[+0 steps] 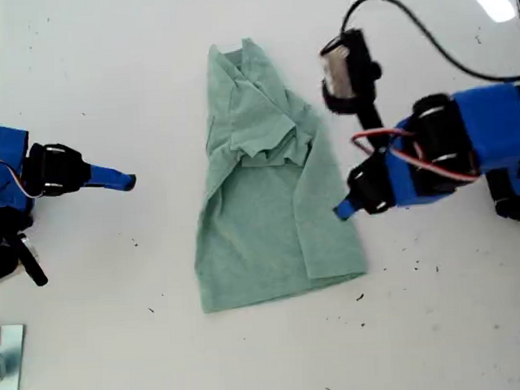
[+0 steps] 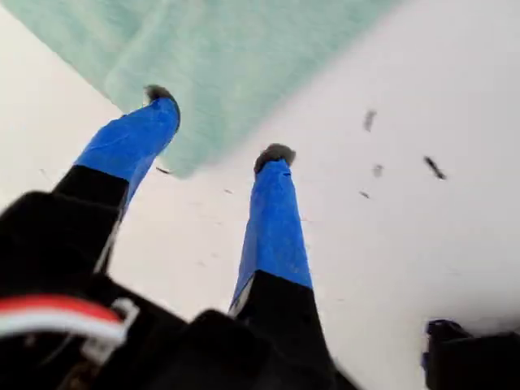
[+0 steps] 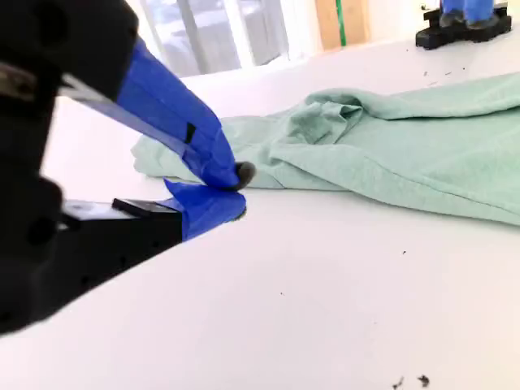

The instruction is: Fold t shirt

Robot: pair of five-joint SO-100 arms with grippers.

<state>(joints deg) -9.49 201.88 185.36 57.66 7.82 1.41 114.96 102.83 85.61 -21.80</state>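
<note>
The t shirt [image 1: 269,203] is pale green and lies partly folded in the middle of the white table [image 1: 120,339], with its collar end far from the camera and a sleeve bunched near its middle. My first gripper [image 1: 343,210] comes in from the exterior view's right, beside the shirt's edge near a hem corner. In the first wrist view it [image 2: 219,126] is open, one fingertip [image 2: 162,99] over the t shirt [image 2: 227,49], nothing held. My second gripper [image 1: 126,180] sits at the exterior view's left, apart from the cloth, shut and empty [image 3: 237,191], facing the t shirt [image 3: 390,154].
Small dark specks [image 1: 411,263] dot the table near the first arm. A black cable [image 1: 426,41] loops above that arm. A metallic object [image 1: 4,362] sits at the exterior view's lower left corner. The first arm's base [image 3: 467,20] shows beyond the shirt.
</note>
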